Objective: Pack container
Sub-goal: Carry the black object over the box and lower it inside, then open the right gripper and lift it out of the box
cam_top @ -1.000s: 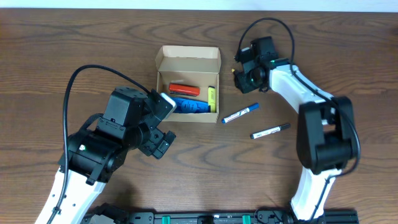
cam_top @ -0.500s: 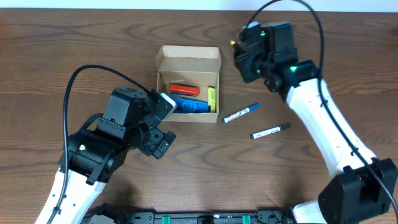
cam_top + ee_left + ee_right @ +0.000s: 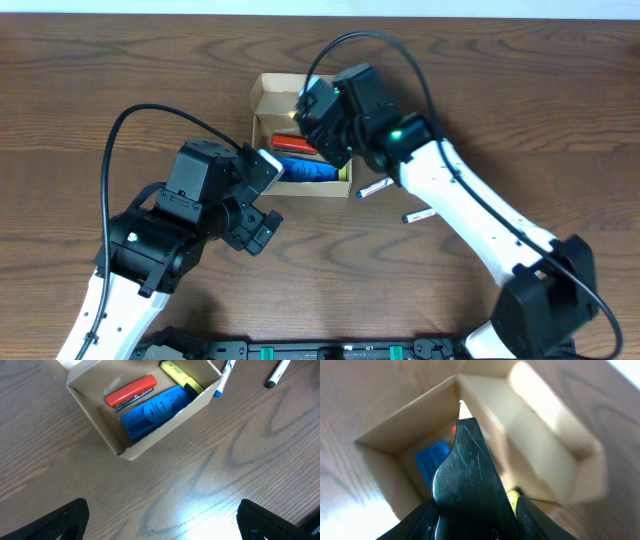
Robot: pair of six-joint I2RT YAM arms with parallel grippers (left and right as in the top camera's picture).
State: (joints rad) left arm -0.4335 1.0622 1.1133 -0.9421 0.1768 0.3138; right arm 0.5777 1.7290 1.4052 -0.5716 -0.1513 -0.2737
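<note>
The container [image 3: 300,92] is an open tan cardboard box at mid table, seen from the left wrist too, where its front wall [image 3: 165,432] faces me. Inside lie a red stapler [image 3: 131,392], a blue object [image 3: 157,410] and a yellow highlighter [image 3: 180,374]. My right gripper [image 3: 318,115] hovers over the box's right half, shut on a glossy black object [image 3: 470,475] with a pointed tip aimed into the box [image 3: 540,445]. My left gripper [image 3: 160,527] stands wide open over bare wood just in front of the box, holding nothing.
Two markers lie on the wood right of the box: a blue-capped one [image 3: 223,380] against its side and a black-capped one [image 3: 277,372] farther right. In the overhead view the right arm [image 3: 450,200] crosses above both. The left arm [image 3: 170,230] fills the front left.
The right arm has swung left from beyond the box's right side to over the box, carrying the black object. The left arm has not moved.
</note>
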